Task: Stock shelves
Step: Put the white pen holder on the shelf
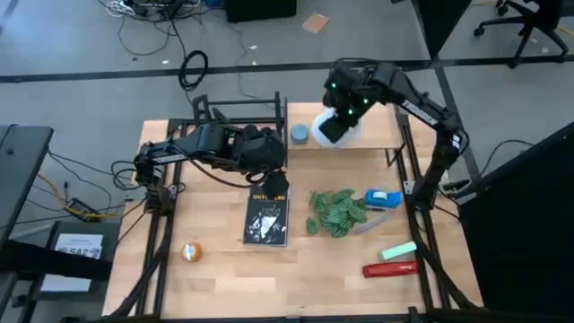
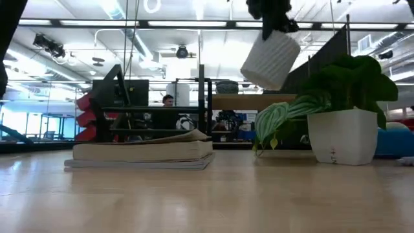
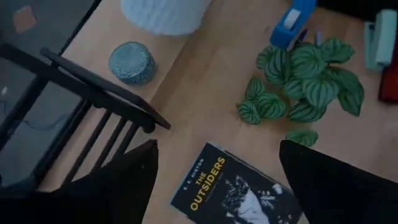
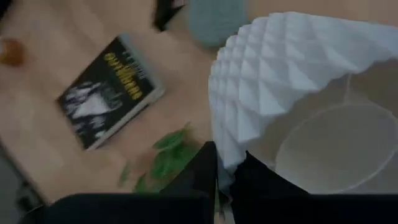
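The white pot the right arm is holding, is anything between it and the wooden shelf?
Nothing visible blocks it. The right end effector holds the white pot tilted above the wooden shelf; the small grey dish sits beside the drop spot.

The faceted vase (image 4: 292,74) is white with a diamond relief pattern; the round lidded tin (image 3: 132,62) is speckled grey-blue. The book (image 1: 267,216) has a black cover with yellow title lettering, and the plant (image 1: 336,212) has green leaves striped pale in a white pot (image 2: 343,136). The rack (image 1: 238,112) is black, the tape dispenser (image 1: 384,198) blue, the stapler (image 1: 389,268) red.
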Controlling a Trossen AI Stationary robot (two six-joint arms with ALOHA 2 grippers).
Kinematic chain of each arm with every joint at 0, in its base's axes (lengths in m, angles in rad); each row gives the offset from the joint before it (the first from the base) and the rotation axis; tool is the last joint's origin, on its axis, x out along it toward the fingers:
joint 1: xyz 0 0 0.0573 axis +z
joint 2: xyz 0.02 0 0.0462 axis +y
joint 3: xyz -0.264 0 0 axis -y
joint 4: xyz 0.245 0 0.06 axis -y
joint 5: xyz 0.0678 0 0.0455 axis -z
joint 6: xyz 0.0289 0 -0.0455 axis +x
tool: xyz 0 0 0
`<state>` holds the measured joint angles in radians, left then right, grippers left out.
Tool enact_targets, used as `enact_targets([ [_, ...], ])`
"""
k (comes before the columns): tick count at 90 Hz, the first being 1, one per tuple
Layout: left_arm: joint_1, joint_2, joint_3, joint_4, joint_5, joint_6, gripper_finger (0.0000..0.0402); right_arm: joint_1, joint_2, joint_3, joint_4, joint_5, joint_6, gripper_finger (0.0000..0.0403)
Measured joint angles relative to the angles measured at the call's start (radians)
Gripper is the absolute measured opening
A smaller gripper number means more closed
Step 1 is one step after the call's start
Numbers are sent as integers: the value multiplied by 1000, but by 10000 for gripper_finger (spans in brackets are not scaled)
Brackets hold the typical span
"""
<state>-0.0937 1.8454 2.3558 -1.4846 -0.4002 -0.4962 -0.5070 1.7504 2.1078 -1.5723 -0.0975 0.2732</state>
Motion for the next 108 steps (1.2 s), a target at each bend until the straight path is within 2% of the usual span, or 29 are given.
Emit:
enact_targets([
  [14,0,0,0,0,-2,-45,312,-54,11,1,-1,15,-71,0],
  [28,0,0,0,0,-8,-62,312,-58,15,-2,0,35,-106,0],
  [41,0,1,0,1,-8,-62,312,-41,15,-23,0,116,-139,0],
  [69,0,1,0,1,-8,-60,312,-18,43,-24,1,109,-187,2],
  [85,0,1,0,1,-8,-59,312,-12,66,-24,5,87,-200,16],
  [97,0,1,0,2,-8,-59,312,-2,66,-25,3,136,-200,32],
  [108,0,1,0,1,-8,-58,312,-3,64,-25,2,139,-200,56],
])
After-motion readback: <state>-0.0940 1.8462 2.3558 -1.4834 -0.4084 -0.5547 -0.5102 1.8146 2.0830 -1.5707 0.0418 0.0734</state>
